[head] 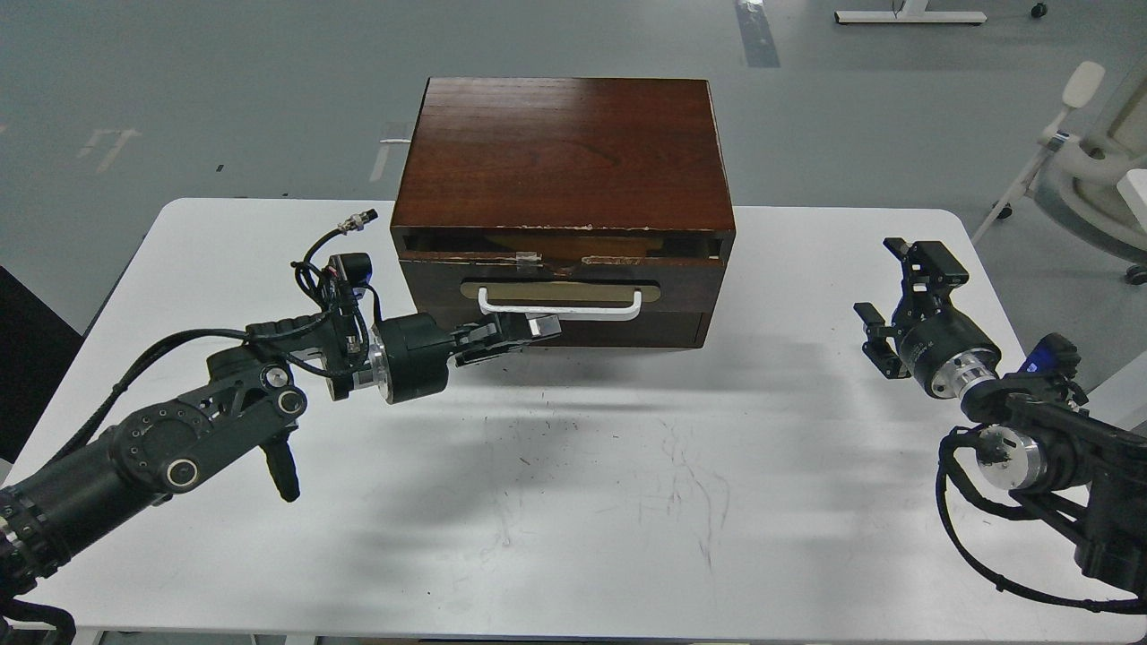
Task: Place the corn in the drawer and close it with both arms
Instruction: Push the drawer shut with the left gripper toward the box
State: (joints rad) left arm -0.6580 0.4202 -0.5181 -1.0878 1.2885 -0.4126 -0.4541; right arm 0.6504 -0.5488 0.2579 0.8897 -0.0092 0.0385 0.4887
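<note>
The dark brown drawer (685,285) with its white bar handle (573,313) is pushed almost fully into the brown cabinet (564,152), leaving a narrow gap along its top edge. Through that gap a thin shadowed strip of the yellow corn (573,244) shows; the remainder of it is hidden inside. My left gripper (536,328) is shut, with its tip against the drawer front just under the handle. My right gripper (899,296) is open and empty, over the table well to the right of the cabinet.
The cabinet stands at the back middle of the white table (627,502). A plain dark panel (645,330) lies under the drawer. A white chair (1098,152) stands beyond the table's right edge. Grey floor lies behind.
</note>
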